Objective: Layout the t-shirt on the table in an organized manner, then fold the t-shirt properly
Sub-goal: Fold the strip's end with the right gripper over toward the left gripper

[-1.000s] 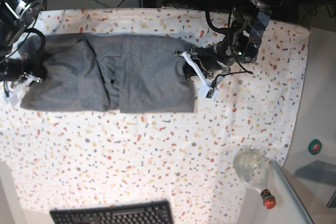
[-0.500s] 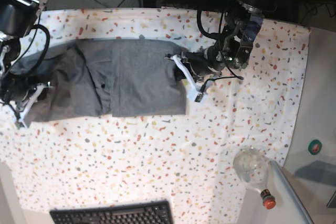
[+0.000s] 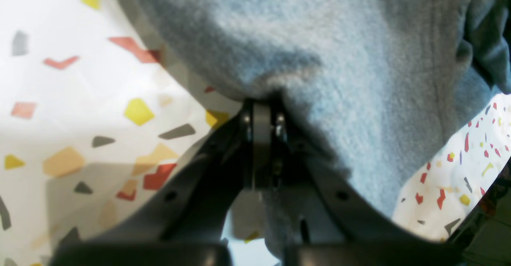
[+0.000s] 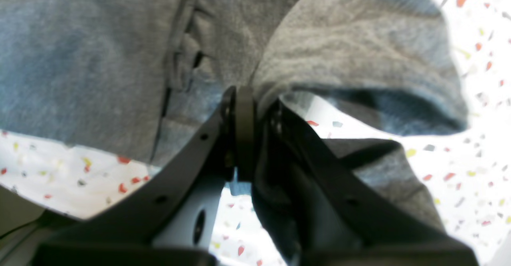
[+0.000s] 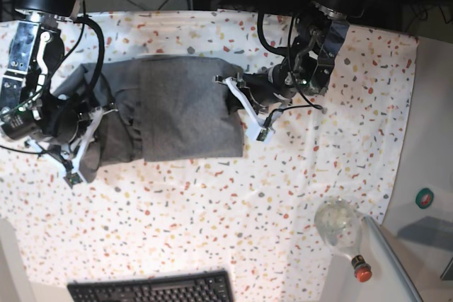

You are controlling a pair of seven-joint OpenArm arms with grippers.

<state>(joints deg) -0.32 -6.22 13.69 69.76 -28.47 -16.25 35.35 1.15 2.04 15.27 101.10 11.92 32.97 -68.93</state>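
The heather-grey t-shirt (image 5: 177, 107) lies bunched across the back of the speckled table (image 5: 212, 203). Its left end is gathered up in folds. My left gripper (image 5: 241, 102), on the right of the base view, is shut on the shirt's right edge. The left wrist view shows the left gripper (image 3: 261, 106) pinching the t-shirt (image 3: 339, 58), which rises from the jaws. My right gripper (image 5: 83, 148), at the left of the base view, is shut on the shirt's crumpled left end. In the right wrist view, the t-shirt (image 4: 100, 50) drapes over the right gripper (image 4: 247, 98).
A clear bottle (image 5: 341, 230) with a red cap lies at the table's front right corner. A black keyboard (image 5: 152, 289) sits at the front edge. A green roll (image 5: 425, 197) rests on the surface past the table's right edge. Cables and dark equipment crowd the back.
Both grippers have moved with the shirt in their grip. The left one drew the right edge leftward. The right one carried the left end inward and forward, bunching it.
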